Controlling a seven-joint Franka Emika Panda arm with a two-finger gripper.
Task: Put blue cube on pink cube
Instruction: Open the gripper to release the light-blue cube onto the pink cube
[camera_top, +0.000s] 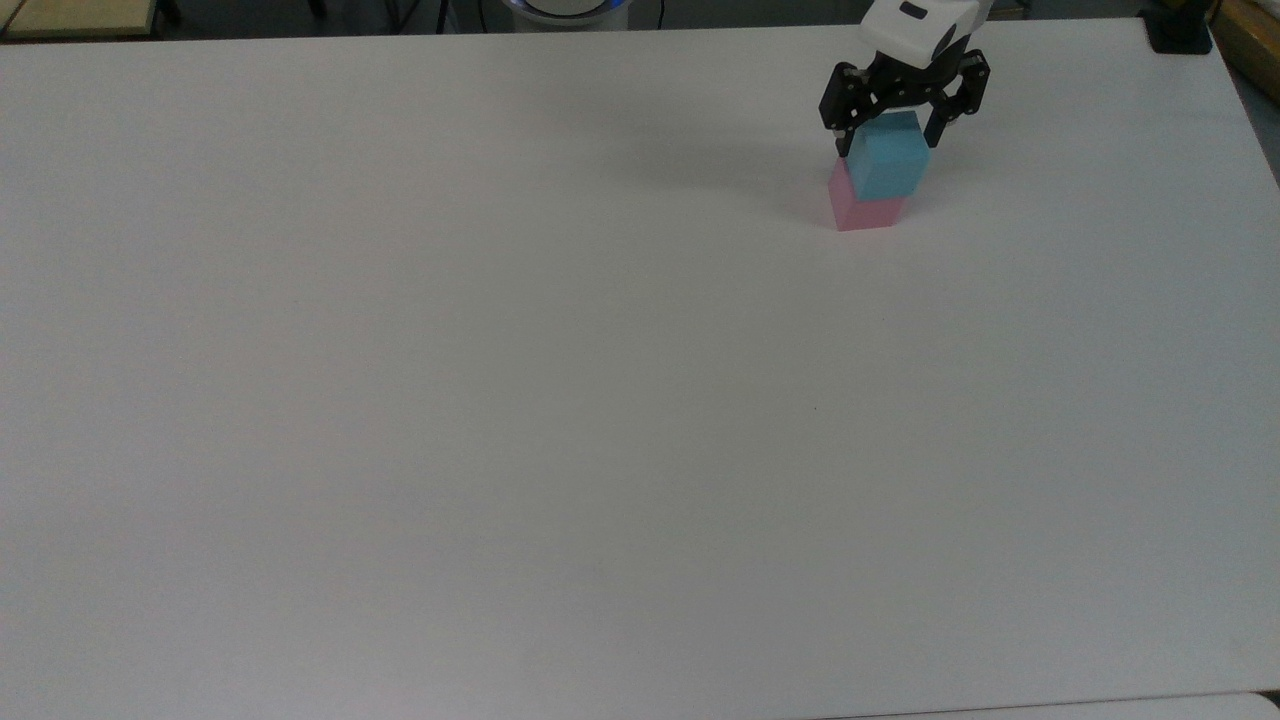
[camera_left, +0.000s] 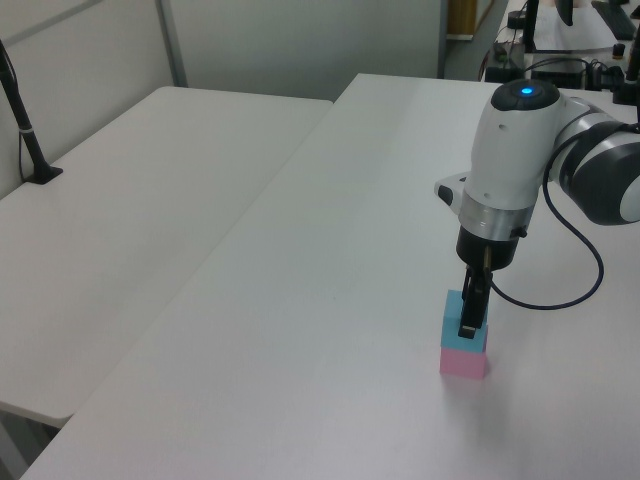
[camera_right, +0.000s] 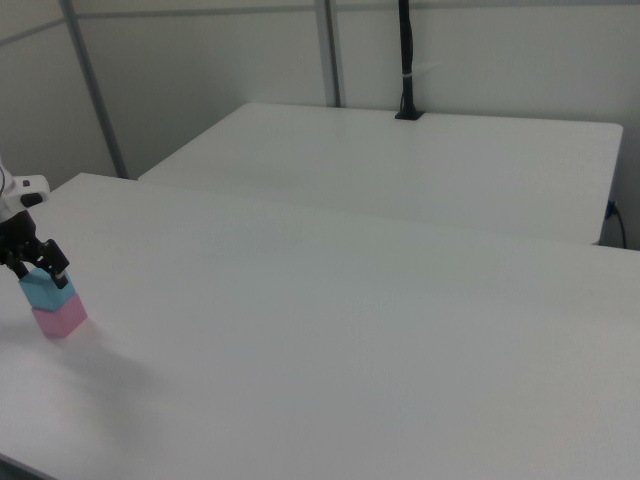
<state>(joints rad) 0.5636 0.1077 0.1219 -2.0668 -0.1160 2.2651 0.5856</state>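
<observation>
blue cube (camera_top: 888, 156) sits stacked on the pink cube (camera_top: 864, 208) at the upper right of the top view, on the white table (camera_top: 500, 400). gripper (camera_top: 889, 140) fingers straddle it, spread apart, released.

I see a broad white matte table (camera_top: 500, 400), a second white table (camera_left: 130, 180) beside it, and a black upright post (camera_right: 405, 60) at its far edge.
</observation>
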